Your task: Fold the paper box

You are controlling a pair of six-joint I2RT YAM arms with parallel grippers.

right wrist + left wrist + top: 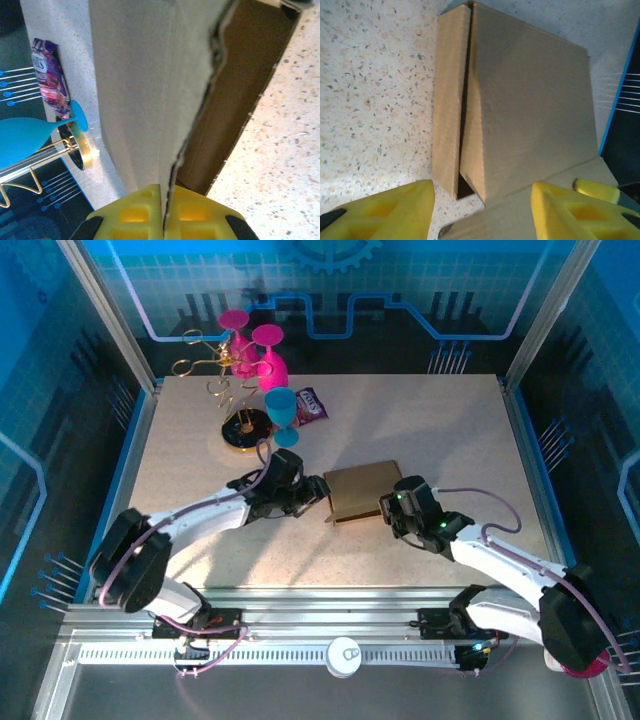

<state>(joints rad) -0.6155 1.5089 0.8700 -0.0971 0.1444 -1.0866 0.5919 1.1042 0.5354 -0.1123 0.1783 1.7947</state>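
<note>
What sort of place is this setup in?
Probably a robot test cell, not a home: a speckled table walled by blue circuit-pattern panels on aluminium posts, with the left arm and right arm bolted at its near rail.

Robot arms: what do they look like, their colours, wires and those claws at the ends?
Both arms are white tubes with chunky black joints. The left arm and right arm each carry a thin purplish cable looping alongside. A small green light glows near the right wrist. The left claw and right claw have bright yellow fingers with hollow cut-outs.
</note>
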